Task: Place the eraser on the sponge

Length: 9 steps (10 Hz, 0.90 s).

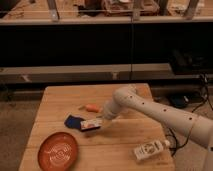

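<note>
Fingers (104,120) – low over table (60,100), clamped on eraser (90,124) | eraser just beside sponge (73,121) | white label text – unreadable

A round orange plate (59,150) sits at the front-left corner of the wooden table (60,97). A white labelled bottle (150,149) lies on its side near the table's front-right corner. A small orange object (92,107) rests near the table's middle.

1 cam | high, looks down at table (60,100) | mid-range | fingers (104,120) grip eraser (91,124) mid-frame
</note>
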Motion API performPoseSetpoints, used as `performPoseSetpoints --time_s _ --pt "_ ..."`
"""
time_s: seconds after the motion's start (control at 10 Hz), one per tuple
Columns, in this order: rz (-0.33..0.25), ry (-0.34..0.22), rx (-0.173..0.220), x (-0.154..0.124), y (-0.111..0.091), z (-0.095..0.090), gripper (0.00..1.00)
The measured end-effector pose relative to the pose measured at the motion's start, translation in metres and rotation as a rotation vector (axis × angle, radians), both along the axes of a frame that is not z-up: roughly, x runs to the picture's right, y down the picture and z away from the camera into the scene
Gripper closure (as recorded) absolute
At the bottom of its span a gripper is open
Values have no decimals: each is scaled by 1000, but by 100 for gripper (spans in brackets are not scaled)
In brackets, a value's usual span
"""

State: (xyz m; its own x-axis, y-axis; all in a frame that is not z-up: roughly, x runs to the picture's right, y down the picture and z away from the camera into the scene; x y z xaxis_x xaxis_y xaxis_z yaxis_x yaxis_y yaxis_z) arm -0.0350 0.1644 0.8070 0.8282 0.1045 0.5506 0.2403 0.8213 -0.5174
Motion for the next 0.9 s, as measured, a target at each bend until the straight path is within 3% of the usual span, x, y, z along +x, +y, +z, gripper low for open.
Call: performPoseSetpoints --time_s 0.4,0.9 --pt "-32 -25 -35 -30 -5 14 96" --pt "-82 -110 -58 -70 -12 24 96"
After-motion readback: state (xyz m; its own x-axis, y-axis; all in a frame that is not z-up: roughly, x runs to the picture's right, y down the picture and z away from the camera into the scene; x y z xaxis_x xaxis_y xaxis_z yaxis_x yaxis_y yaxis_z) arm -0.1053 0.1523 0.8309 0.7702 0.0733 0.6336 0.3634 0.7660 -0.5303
